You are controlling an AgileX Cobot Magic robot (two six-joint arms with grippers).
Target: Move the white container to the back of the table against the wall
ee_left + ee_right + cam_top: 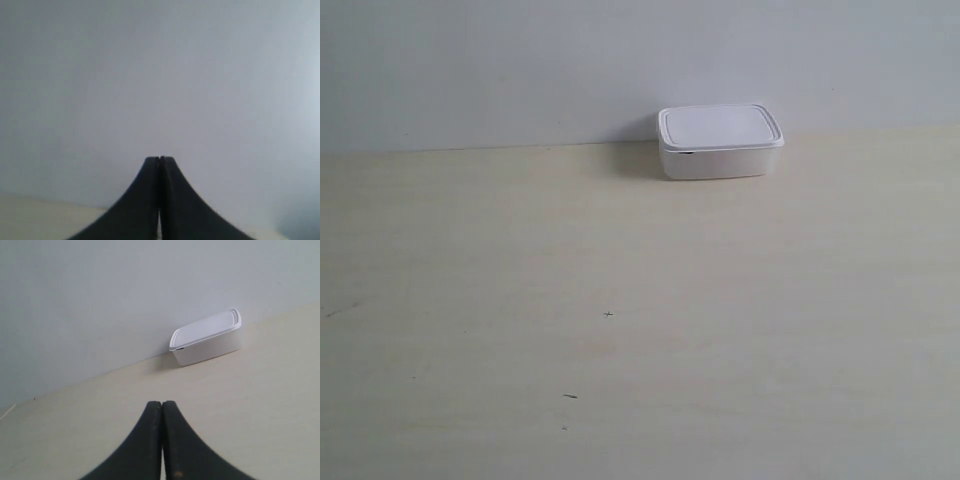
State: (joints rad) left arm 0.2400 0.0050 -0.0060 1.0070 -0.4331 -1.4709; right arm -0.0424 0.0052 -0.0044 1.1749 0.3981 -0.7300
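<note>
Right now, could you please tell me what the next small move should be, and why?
Probably none beyond holding off: the white container sits at the far edge of the table, seemingly against the wall. The right gripper is shut and well short of it; the left gripper is shut too.

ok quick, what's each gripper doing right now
Left gripper: closed, holding nothing.
Right gripper: closed, holding nothing, well clear of the white container.
</note>
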